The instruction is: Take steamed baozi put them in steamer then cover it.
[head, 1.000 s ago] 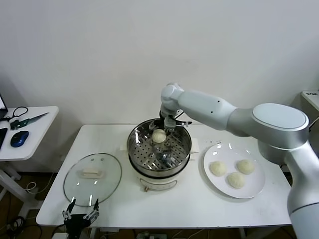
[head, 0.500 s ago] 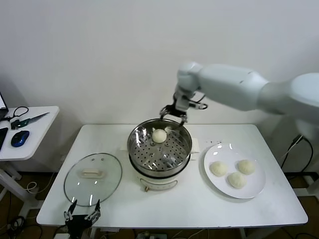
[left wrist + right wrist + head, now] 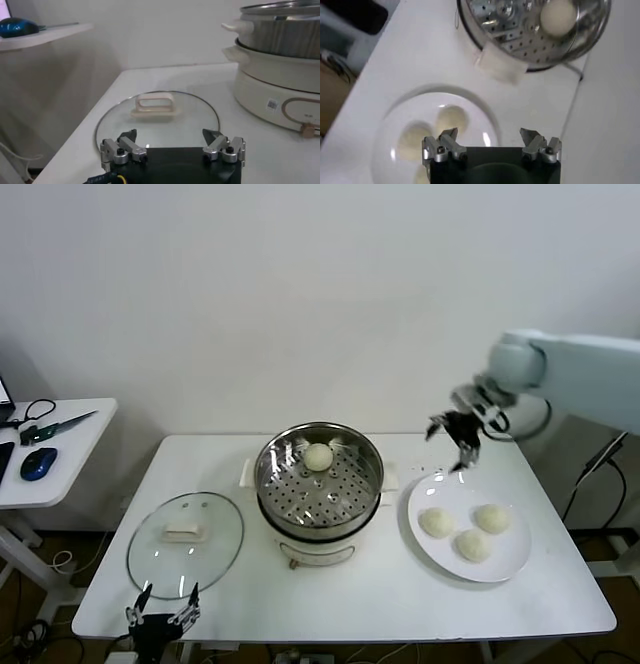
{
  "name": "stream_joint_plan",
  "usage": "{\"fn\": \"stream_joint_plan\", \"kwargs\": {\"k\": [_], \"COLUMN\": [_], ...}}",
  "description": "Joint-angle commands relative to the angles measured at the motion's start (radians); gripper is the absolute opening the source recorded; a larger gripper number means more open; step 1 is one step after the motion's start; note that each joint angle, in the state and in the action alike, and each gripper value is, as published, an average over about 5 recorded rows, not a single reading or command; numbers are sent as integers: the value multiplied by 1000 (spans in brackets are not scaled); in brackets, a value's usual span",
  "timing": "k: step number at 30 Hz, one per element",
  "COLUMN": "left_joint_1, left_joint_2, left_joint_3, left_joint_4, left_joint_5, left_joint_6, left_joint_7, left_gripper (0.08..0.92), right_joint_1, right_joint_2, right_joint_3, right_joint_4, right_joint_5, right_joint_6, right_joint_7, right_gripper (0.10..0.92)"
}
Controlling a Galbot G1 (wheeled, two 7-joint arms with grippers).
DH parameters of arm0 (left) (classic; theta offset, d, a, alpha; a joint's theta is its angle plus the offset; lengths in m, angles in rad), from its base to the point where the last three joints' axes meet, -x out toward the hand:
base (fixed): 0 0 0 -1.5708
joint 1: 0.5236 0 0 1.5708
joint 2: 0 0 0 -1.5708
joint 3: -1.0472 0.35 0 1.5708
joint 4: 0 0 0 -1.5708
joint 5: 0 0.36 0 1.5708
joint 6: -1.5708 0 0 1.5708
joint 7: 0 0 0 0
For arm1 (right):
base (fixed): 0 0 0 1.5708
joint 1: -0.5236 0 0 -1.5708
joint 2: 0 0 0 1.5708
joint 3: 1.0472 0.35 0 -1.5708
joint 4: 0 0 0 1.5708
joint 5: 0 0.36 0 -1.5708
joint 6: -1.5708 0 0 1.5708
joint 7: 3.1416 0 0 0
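The steel steamer (image 3: pixel 320 482) stands mid-table on its white base, with one baozi (image 3: pixel 318 456) on the perforated tray at the back. It also shows in the right wrist view (image 3: pixel 558 15). Three baozi (image 3: pixel 437 522) (image 3: pixel 492 518) (image 3: pixel 473 545) lie on the white plate (image 3: pixel 508 562) to the right. My right gripper (image 3: pixel 452 439) is open and empty, in the air above the plate's far edge, right of the steamer. In its wrist view (image 3: pixel 490 134) the plate's baozi (image 3: pixel 452 119) lie below it. My left gripper (image 3: pixel 161 602) is open and parked low at the table's front left edge, by the lid.
The glass lid (image 3: pixel 186 541) with a white handle lies flat on the table left of the steamer, also in the left wrist view (image 3: pixel 157 118). A side table (image 3: pixel 55 449) at far left holds a mouse and scissors. A wall runs close behind.
My right gripper has left the baozi in the steamer, risen, and swung right to above the plate. The left arm has not moved.
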Motion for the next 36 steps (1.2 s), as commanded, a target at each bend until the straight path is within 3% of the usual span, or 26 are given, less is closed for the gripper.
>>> {"fn": "stream_joint_plan", "kwargs": {"k": [1,14,30,36], "left_joint_1": [5,13,9,8], "left_joint_2": [-3,-6,-5,-5], "left_joint_3": [-2,-9,-10,-10], "left_joint_4": [-2,4,8,8], "left_joint_5": [1,6,6,5], "left_joint_6": [0,-6,-5,-5], "left_joint_7": [0,-3,-3,-3], "left_gripper": [823,823,823,823], "right_joint_1": [-285,-581,-632,-607], "right_joint_2": [-174,-51,38,29], "right_joint_3": [133,424,492,481], "right_joint_4": [72,-123,-184,-178], "right_joint_5": [-45,-174,-168,-166], "right_joint_6": [-240,-284,-293,-288], "right_joint_7": [72,152,157,131], "right_gripper": [823,823,823,760]}}
